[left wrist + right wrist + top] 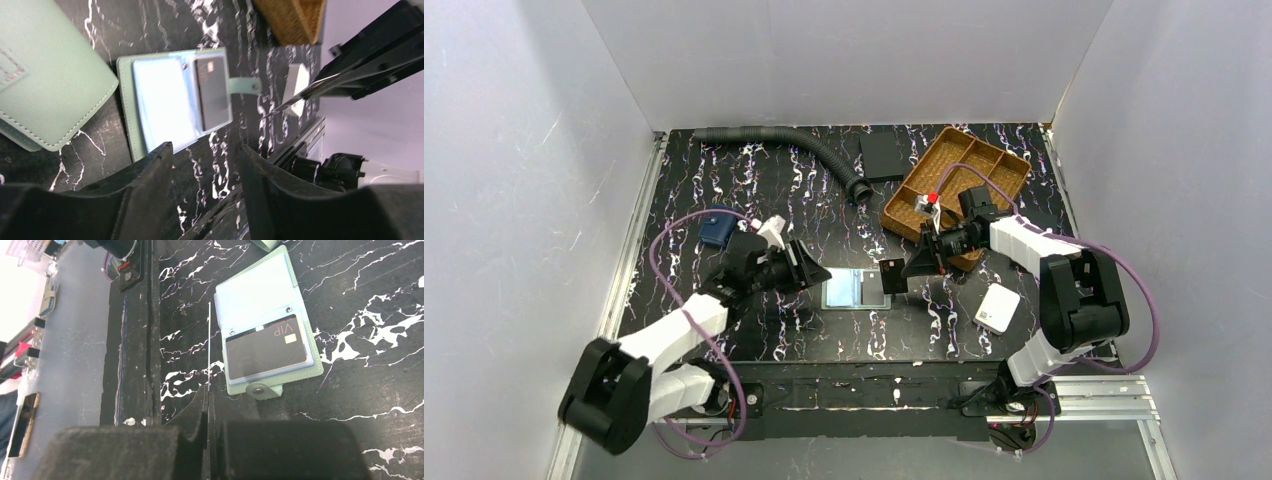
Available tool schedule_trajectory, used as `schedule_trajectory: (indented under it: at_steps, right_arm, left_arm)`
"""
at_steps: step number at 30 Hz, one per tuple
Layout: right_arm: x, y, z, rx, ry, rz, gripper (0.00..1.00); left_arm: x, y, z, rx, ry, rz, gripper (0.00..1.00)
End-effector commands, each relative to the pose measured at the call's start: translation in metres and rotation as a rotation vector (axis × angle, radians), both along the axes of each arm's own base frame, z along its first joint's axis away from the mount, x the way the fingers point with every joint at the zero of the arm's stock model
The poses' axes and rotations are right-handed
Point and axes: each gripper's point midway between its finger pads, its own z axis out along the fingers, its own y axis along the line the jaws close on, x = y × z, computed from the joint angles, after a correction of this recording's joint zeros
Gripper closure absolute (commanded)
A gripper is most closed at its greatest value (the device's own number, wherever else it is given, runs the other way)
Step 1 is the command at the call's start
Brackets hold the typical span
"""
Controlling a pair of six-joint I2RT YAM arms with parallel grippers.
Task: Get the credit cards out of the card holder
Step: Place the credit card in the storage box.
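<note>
Tabletop [774, 190]: black, marbled, white walls around.
Holder [856, 290]: open, flat, between both hands.
Left hand [809, 268]: half open, empty, holder just ahead.
Right hand [919, 263]: clamped on thin card [892, 275].
Black card [265, 352]: pocketed, right-hand half, long axis along fold.

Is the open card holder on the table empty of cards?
No, a black VIP card sits tucked inside the card holder.

The left gripper [206, 150] has its two dark fingers apart with nothing between them, near an open green card holder [160, 105] lying flat on the marbled black table [150, 30] with a dark card [212, 92] in its pocket, a closed green wallet [45, 70] beside it, while the right gripper [325, 85] pinches a thin card [287, 102] edge-on.
</note>
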Motion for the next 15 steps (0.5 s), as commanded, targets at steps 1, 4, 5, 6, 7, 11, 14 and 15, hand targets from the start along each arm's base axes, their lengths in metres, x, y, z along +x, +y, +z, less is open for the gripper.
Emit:
schedule_trajectory:
  at_steps: [1,4,5,6,7,11,14,15]
  right_arm:
    - [-0.004,-0.003,0.026,0.02,-0.144,0.055,0.99]
    - [-0.008,-0.006,0.032,0.013,-0.177,0.069,0.99]
    - [-0.009,-0.006,0.034,0.01,-0.186,0.072,0.99]
    - [-0.011,-0.008,0.035,0.004,-0.194,0.079,0.99]
    - [-0.013,-0.009,0.038,-0.007,-0.204,0.088,0.99]
    - [-0.019,-0.021,0.045,-0.086,-0.255,0.149,0.99]
    - [-0.027,-0.033,0.056,-0.148,-0.293,0.25,0.99]
    - [-0.028,-0.037,0.063,-0.172,-0.292,0.269,0.99]
  left_arm:
    - [0.007,0.022,0.026,0.047,-0.129,0.079,0.4]
    - [0.006,0.033,0.036,0.026,-0.162,0.147,0.03]
    - [0.005,0.035,0.039,0.007,-0.165,0.166,0.02]
    - [0.004,0.036,0.045,-0.017,-0.172,0.181,0.02]
    - [0.002,0.036,0.049,-0.039,-0.173,0.185,0.02]
    - [-0.011,0.017,0.075,-0.163,-0.169,0.08,0.02]
    - [-0.023,-0.001,0.092,-0.274,-0.085,0.005,0.02]
    - [-0.024,-0.005,0.096,-0.308,-0.057,-0.008,0.02]
